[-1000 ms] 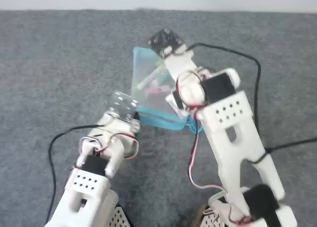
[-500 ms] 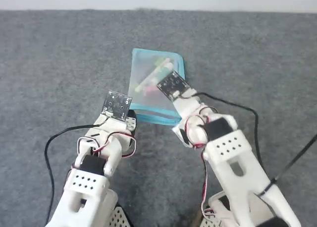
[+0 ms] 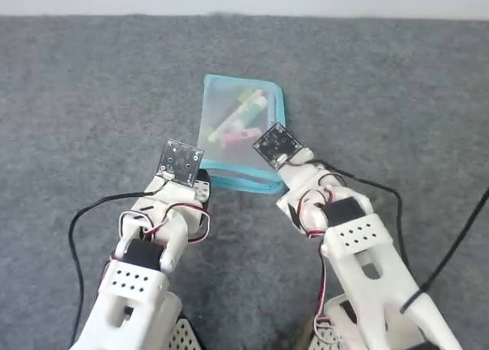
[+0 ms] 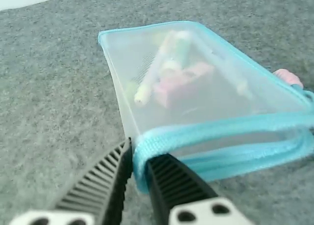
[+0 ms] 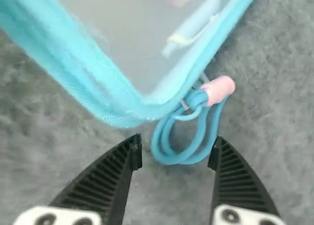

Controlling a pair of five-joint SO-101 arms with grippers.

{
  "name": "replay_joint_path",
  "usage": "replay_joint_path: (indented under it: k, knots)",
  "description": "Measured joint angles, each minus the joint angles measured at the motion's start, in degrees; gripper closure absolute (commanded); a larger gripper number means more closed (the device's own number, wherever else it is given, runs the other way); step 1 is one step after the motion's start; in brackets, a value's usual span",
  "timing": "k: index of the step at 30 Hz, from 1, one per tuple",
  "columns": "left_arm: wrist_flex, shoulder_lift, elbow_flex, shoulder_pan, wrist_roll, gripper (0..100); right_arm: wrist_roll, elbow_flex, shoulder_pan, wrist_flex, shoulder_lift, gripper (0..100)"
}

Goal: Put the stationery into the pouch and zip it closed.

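Stationery [image 4: 169, 70] is seen inside the clear pouch [image 4: 230, 102]. The pouch's teal corner is pinched between the left gripper's [image 4: 139, 155] jaws. The zip pull loop [image 5: 159, 149] lies ungrasped between the right gripper's [image 5: 176, 139] spread jaws. Zipping is judged unfinished.

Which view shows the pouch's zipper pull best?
The right wrist view: the zipper pull, pink tab and blue cord loop, lies between the fingers of the open right gripper. The left wrist view catches its pink tab at the pouch's far corner. In the high view the right arm covers that corner.
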Motion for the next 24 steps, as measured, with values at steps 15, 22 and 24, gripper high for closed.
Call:
replay_joint_path:
  k: [15,22,24]
  knots:
    - [0.0,0.0,0.0,0.0,0.0,99,14.9,6.8,-0.2,-13.0,0.0,78.3]
    - [0.0,0.0,0.0,-0.4,0.0,99,17.1,8.1,-0.4,-21.6,0.0,78.3]
    - [0.0,0.0,0.0,-0.4,0.0,99,17.1,8.1,-0.4,-23.0,0.2,78.3]
